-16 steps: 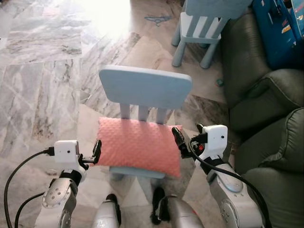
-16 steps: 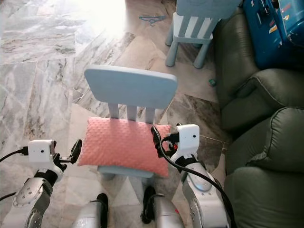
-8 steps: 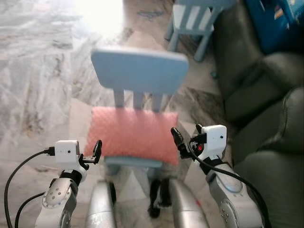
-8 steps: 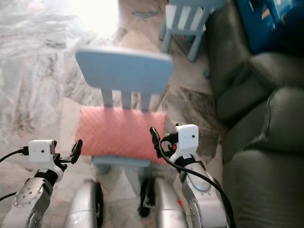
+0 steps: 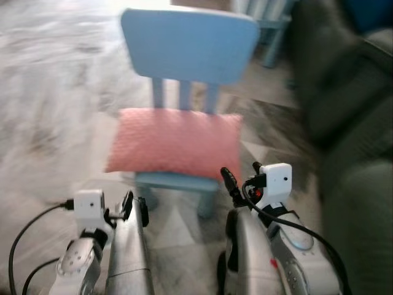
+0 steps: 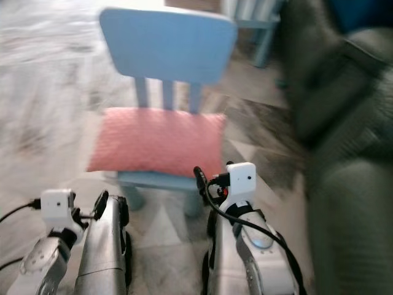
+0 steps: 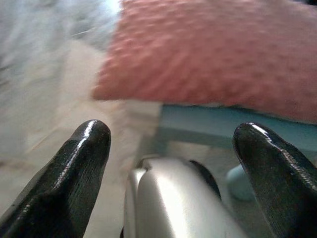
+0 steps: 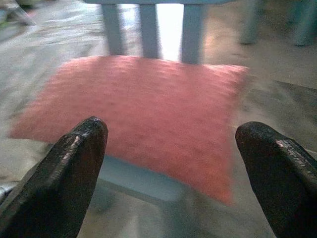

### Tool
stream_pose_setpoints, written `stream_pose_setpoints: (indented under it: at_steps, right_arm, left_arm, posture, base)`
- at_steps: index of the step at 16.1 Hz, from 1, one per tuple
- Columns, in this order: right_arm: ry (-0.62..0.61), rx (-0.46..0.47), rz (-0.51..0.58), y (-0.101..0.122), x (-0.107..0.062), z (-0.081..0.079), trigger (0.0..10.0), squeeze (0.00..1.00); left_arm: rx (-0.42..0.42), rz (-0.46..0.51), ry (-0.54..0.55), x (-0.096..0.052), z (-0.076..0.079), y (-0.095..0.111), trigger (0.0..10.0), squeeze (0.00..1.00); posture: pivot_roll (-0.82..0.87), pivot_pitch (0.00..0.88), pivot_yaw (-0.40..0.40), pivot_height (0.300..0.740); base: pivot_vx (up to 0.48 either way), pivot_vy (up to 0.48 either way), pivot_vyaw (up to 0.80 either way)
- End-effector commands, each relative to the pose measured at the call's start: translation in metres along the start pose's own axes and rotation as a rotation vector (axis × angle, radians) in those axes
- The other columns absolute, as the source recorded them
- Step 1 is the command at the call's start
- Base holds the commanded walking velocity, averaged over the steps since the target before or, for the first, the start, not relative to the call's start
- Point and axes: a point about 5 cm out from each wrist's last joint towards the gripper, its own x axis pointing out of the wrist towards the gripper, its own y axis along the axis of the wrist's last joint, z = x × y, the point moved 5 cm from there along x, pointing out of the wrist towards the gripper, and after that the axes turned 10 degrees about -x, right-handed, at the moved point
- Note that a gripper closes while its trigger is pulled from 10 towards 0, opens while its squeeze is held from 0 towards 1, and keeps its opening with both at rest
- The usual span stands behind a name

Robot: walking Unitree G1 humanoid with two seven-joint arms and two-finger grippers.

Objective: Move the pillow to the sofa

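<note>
We are now standing back from the pillow (image 5: 175,142), both grippers off it.
Left gripper (image 7: 171,173) and right gripper (image 8: 171,173) are hanging low, fingers wide.

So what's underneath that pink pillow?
The pink pillow lies on the seat of a small light blue chair. Only the seat's front edge shows beneath it; the rest of the seat is covered. Both grippers hang short of it, open.

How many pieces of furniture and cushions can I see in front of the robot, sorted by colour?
Light blue chairs: 2, the near chair holding the pillow and a second chair behind it, partly cut off.
Pink pillows: 1, the pillow lying on the near chair's seat.
Dark green sofas: 1, the sofa to the robot's right, blurred.
Total: 4
</note>
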Motion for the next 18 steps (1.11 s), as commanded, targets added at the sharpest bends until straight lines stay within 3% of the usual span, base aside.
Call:
stream_pose_setpoints:
  at_steps: [1,11,15,17,18]
  right_arm:
    - [0.003,0.007,0.006,0.002,-0.002,0.000,10.0,0.00]
    - [0.013,0.001,0.012,0.002,0.001,-0.002,10.0,0.00]
    - [0.009,-0.010,0.031,0.009,0.013,0.005,10.0,0.00]
    - [0.007,-0.016,0.042,0.017,0.026,0.014,10.0,0.00]
    - [0.010,-0.012,0.044,0.018,0.028,0.014,10.0,0.00]
  left_arm:
    - [0.017,0.018,-0.006,0.000,0.001,0.006,10.0,0.00]
    - [0.030,0.020,0.004,0.001,-0.002,0.007,10.0,0.00]
    - [0.051,0.020,0.077,0.014,-0.030,0.017,10.0,0.00]
    - [0.042,0.010,0.172,0.033,-0.062,0.028,10.0,0.00]
    - [0.037,0.018,0.175,0.036,-0.064,0.031,10.0,0.00]
  posture:
    - [-0.01,0.352,-0.068,0.539]
    - [-0.01,0.343,-0.066,0.539]
    - [0.00,0.360,-0.071,0.539]
    - [0.00,0.370,-0.071,0.539]
    - [0.00,0.374,-0.072,0.539]
  base:
    - [0.000,0.000,0.00]
    - [0.000,0.000,0.00]
    - [0.000,0.000,0.00]
    - [0.000,0.000,0.00]
    - [0.000,0.000,0.00]
